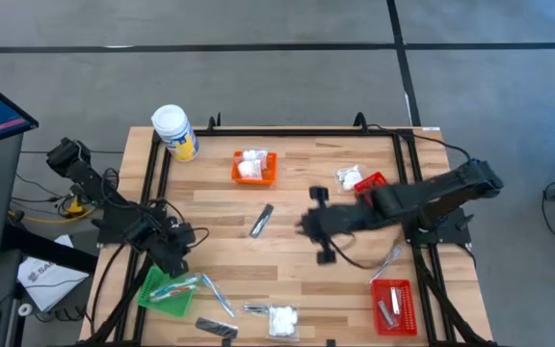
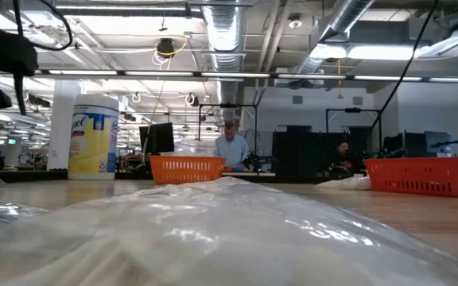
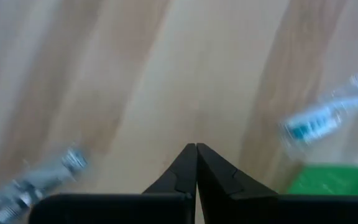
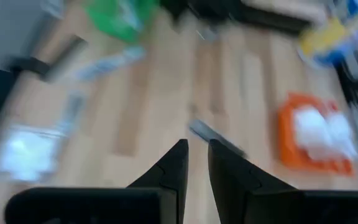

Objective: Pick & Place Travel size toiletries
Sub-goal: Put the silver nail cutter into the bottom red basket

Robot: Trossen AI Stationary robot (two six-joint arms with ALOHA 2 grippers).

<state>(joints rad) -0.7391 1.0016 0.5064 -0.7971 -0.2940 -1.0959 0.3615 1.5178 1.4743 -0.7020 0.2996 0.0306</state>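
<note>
My right gripper [image 1: 308,227] hovers over the middle of the table, its fingers a narrow gap apart [image 4: 196,147] and holding nothing. A slim silvery sachet [image 1: 261,220] [image 4: 213,137] lies flat on the wood just left of it. My left gripper [image 1: 177,247] is shut [image 3: 196,148] and empty, above bare wood beside the green basket [image 1: 167,287]. A clear-wrapped stick [image 3: 328,115] lies half in that basket. Another stick [image 1: 218,296], a white packet [image 1: 279,318] and a dark sachet [image 1: 218,329] lie near the near edge.
An orange basket [image 1: 254,166] at the far middle holds white packets. A red basket [image 1: 393,306] at the near right holds sachets; a second red basket [image 1: 371,181] sits partly under the right arm, with a white packet [image 1: 348,177] beside it. The yellow-labelled jar [image 1: 174,132] stands at the far left corner.
</note>
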